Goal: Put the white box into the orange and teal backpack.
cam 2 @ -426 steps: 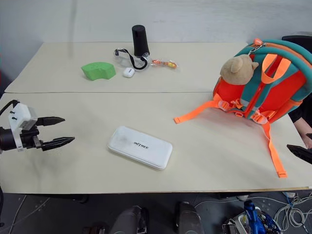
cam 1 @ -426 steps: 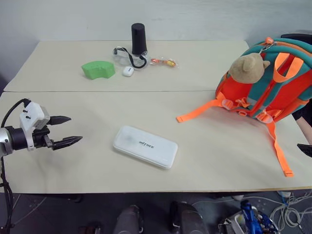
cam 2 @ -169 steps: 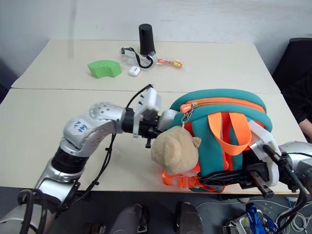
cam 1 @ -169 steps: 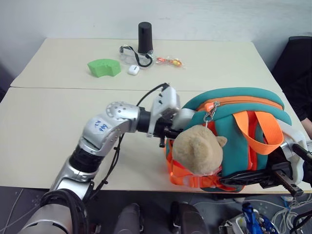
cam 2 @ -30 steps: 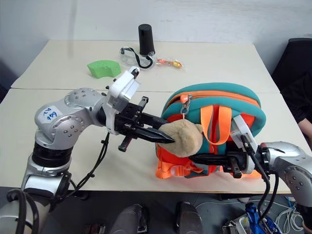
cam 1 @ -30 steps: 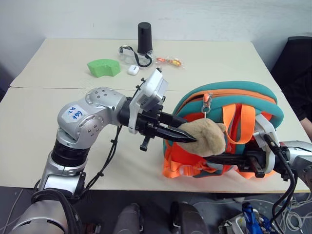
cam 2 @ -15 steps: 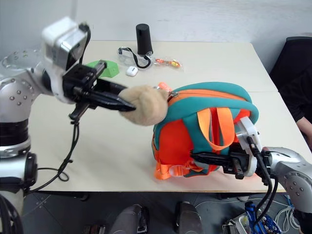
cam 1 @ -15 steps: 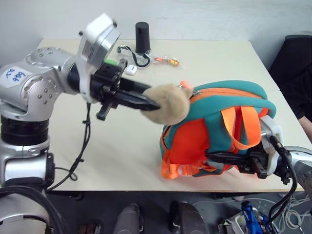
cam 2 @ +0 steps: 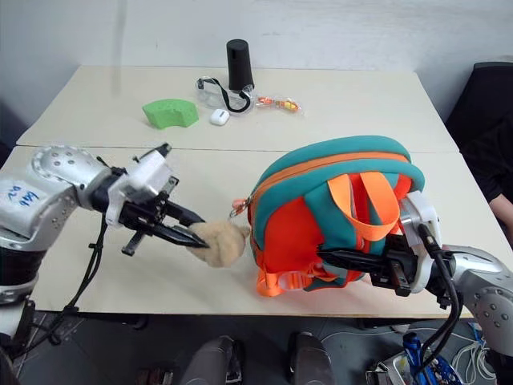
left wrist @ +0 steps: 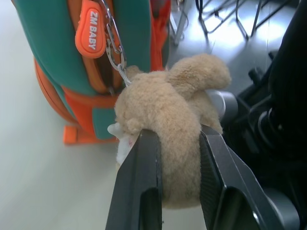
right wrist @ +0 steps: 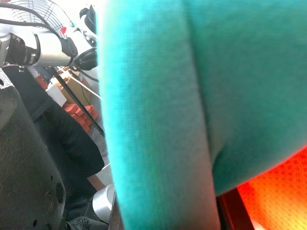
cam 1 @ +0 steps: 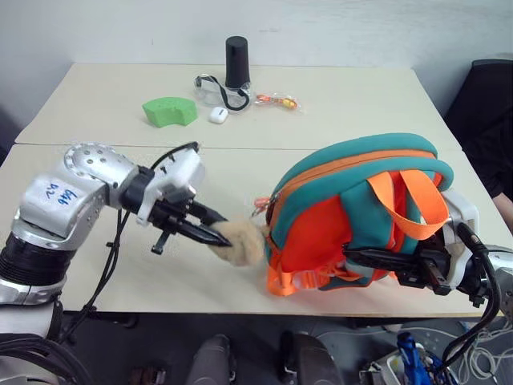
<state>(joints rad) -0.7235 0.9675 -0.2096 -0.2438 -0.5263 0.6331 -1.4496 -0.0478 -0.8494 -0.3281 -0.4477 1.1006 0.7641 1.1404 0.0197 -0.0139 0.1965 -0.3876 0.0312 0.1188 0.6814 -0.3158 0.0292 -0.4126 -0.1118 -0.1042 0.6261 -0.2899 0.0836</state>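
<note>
Two pale beige tables (cam 1: 345,112) stand pushed together, a thin seam running across where they meet. Behind them rises a plain white wall (cam 1: 337,32). The floor (cam 2: 160,353) under the near edge is dark grey. At the far right, a black chair (cam 1: 485,112) sits beside the table, and tangled cables (cam 2: 425,361) lie on the floor.

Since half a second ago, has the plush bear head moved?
Yes. The plush bear head, clamped in the left gripper, came down from beside the top of the backpack to the backpack's left side.
</note>
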